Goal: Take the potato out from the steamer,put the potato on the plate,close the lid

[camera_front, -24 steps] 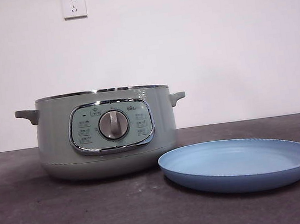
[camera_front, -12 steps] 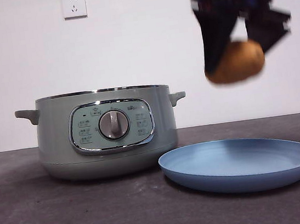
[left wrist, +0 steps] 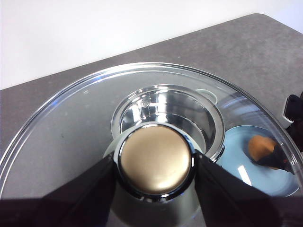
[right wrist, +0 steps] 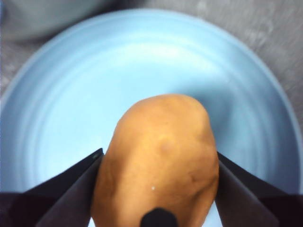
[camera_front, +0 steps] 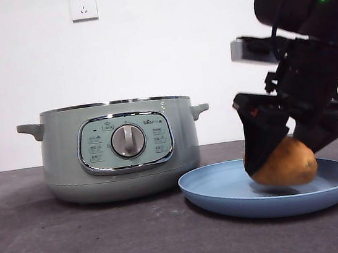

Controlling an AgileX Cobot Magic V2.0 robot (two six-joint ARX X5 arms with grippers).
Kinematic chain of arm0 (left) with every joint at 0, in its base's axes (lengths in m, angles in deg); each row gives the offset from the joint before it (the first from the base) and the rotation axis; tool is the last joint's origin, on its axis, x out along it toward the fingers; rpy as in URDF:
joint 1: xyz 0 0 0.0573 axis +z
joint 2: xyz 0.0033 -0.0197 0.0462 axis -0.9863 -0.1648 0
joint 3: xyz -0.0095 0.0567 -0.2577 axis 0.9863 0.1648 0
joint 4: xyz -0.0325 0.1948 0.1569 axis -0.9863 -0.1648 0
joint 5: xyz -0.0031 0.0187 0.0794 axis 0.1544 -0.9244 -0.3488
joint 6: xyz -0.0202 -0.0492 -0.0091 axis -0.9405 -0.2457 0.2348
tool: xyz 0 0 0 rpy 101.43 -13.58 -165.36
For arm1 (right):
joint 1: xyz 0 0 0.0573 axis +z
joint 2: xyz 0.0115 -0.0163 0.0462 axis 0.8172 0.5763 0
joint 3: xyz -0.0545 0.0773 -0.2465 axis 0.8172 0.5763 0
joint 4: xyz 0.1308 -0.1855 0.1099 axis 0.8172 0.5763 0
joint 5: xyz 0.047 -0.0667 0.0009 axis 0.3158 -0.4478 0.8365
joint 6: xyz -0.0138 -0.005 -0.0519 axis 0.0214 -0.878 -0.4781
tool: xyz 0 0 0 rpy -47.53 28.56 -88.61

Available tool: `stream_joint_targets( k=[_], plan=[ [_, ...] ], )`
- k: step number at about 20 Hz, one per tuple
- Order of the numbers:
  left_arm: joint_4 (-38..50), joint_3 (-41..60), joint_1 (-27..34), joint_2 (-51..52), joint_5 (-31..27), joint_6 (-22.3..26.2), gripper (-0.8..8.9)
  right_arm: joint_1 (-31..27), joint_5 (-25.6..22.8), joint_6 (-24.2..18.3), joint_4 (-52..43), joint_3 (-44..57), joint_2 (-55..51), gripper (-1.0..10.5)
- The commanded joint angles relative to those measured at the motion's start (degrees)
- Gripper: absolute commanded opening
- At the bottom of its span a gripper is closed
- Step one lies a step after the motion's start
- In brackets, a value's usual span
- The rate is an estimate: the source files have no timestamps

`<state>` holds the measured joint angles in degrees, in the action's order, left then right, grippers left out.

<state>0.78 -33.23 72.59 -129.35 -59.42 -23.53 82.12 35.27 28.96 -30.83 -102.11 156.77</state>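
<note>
My right gripper is shut on the golden-brown potato and holds it low over the blue plate; I cannot tell whether it touches the plate. In the right wrist view the potato fills the gap between the jaws over the plate. The sage-green steamer stands open to the left of the plate. My left gripper is shut on the knob of the glass lid, held high above the open steamer. The lid is out of the front view.
The dark grey table runs in front of the steamer and plate. A white wall with two sockets stands behind. The steamer's side handle reaches toward the plate side.
My right gripper has come down from the top of the front view with the potato, from well above the plate to just over its floor. The steamer and plate have not moved.
</note>
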Motion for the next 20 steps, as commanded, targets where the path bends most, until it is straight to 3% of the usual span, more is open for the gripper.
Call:
stream_joint_targets(
  k=[1,3,5,7,14,20],
  plan=[
    [2.4,-0.6,0.0,0.6,0.8,0.3,-0.09,0.1,0.1,0.6,-0.8,0.5,1.6,-0.1],
    [2.4,-0.6,0.0,0.6,0.9,0.3,-0.09,0.1,0.0,1.4,-0.8,0.5,1.7,1.0],
    [2.5,-0.6,0.0,0.6,0.9,0.3,-0.09,0.1,0.0,1.4,-0.7,0.5,1.7,3.9],
    [2.5,-0.6,0.0,0.6,0.9,0.3,-0.09,0.1,0.0,1.6,-0.6,0.4,1.7,6.0],
    [5.4,-0.6,-1.4,-4.2,3.9,0.3,-0.09,0.1,-0.2,1.6,1.6,-1.9,-4.9,6.3],
    [14.0,-0.6,-5.2,-12.9,5.4,0.6,-0.09,0.1,-0.4,3.0,6.4,-5.8,-21.6,6.3]
  ],
)
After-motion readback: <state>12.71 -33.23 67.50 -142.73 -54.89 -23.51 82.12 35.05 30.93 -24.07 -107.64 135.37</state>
